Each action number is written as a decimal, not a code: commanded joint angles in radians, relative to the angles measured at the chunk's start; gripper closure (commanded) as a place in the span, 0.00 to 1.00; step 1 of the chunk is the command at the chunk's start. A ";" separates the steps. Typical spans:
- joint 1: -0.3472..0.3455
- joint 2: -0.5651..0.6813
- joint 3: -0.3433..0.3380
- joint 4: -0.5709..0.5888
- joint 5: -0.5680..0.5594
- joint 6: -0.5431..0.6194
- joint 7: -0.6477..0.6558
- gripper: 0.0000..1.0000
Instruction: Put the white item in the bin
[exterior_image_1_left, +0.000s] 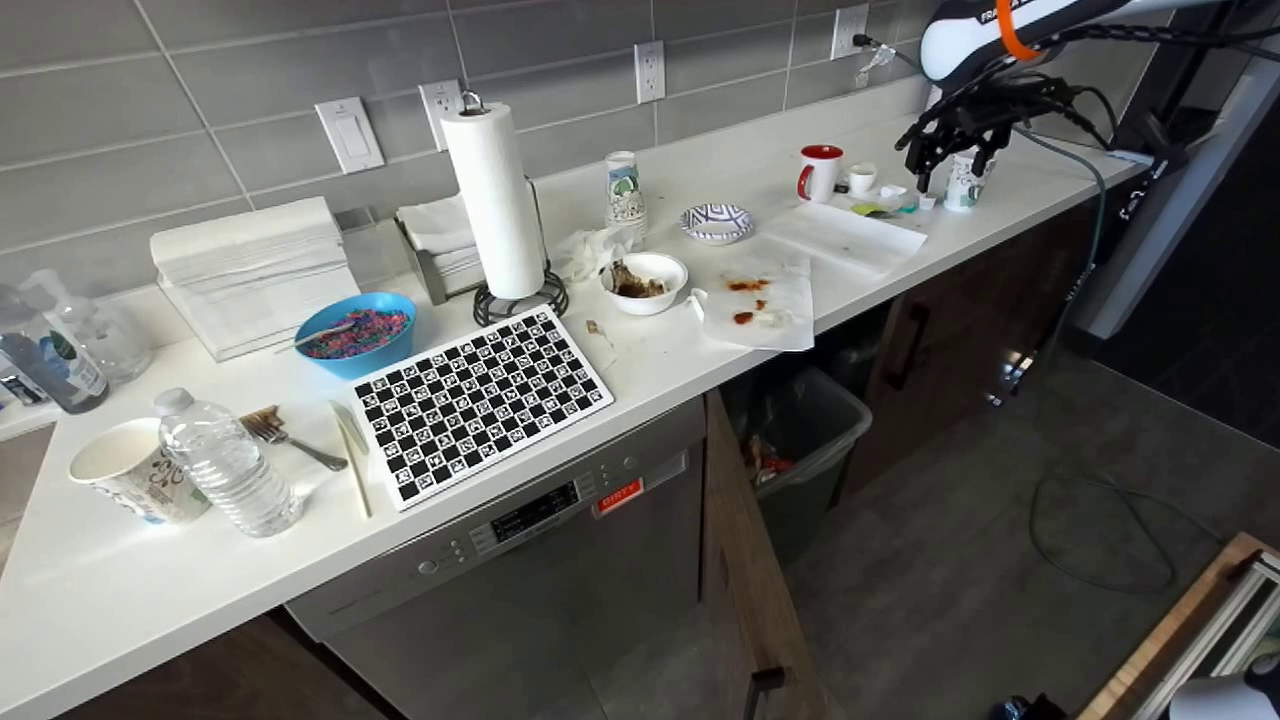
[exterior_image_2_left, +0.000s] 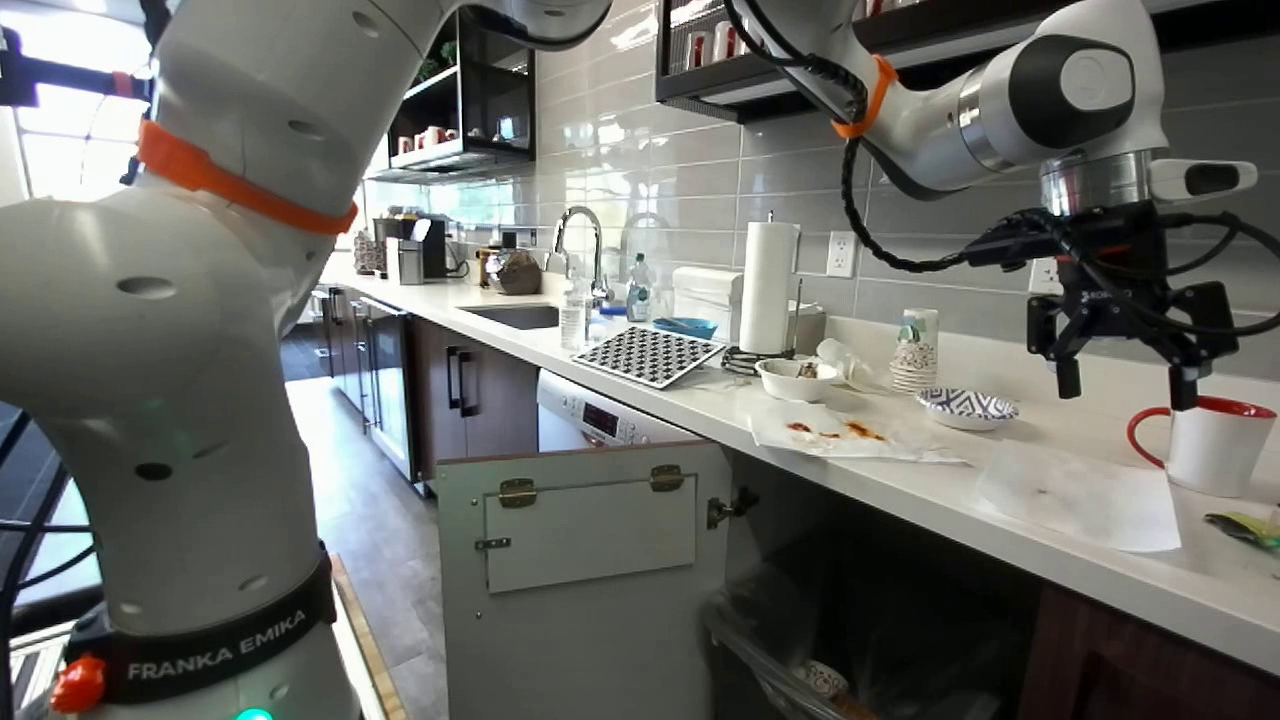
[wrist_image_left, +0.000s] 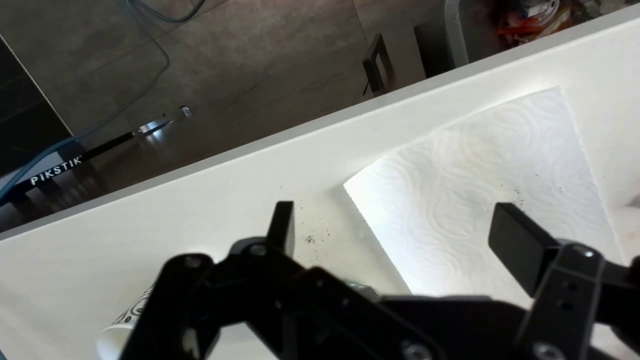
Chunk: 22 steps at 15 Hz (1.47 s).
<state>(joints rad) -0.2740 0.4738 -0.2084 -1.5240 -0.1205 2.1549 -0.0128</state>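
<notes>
White paper towel (wrist_image_left: 465, 185), one flat sheet, lies on the counter (wrist_image_left: 210, 215) near its front edge; I take it for the item meant, though other white things are about, so that is a guess. Above the counter nearby hangs the gripper (exterior_image_2_left: 1126, 385), its fingers spread wide and holding nothing. In the wrist view one fingertip shows over the sheet.

A missed pinch seems the likeliest trouble: the sheet looks thin, so fingers closing too high would get only air, and pushed too low they would jam on the hard counter. Spread this wide, they could also knock the paper cup (exterior_image_1_left: 966, 185) near them. Later, the bin (exterior_image_1_left: 805, 510) could be missed: it sits low in the cupboard (exterior_image_2_left: 900, 560), partly beneath the counter, beside a swung-out door (exterior_image_1_left: 755, 580), and light paper may drift on release or catch on the rim.

Counted: one bin, one gripper. Near the towel are one red-rimmed mug (exterior_image_1_left: 820, 175), one small white cup (exterior_image_1_left: 861, 178), one green packet (exterior_image_1_left: 870, 211), one patterned bowl (exterior_image_1_left: 716, 225) and one stained sheet (exterior_image_1_left: 755, 300). Farther along come one white bowl (exterior_image_1_left: 650, 305), one paper towel roll (exterior_image_1_left: 492, 205), one checkered board (exterior_image_1_left: 490, 400), one blue bowl (exterior_image_1_left: 385, 355), one water bottle (exterior_image_1_left: 235, 470) and a second paper cup (exterior_image_1_left: 125, 460).
</notes>
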 joint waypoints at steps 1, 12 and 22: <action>-0.004 0.015 -0.001 0.015 0.009 0.001 -0.002 0.00; -0.062 0.233 0.028 0.272 0.082 -0.014 -0.055 0.00; -0.129 0.429 0.073 0.507 0.115 -0.007 -0.164 0.00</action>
<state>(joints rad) -0.3694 0.8160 -0.1597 -1.1347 -0.0294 2.1558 -0.1221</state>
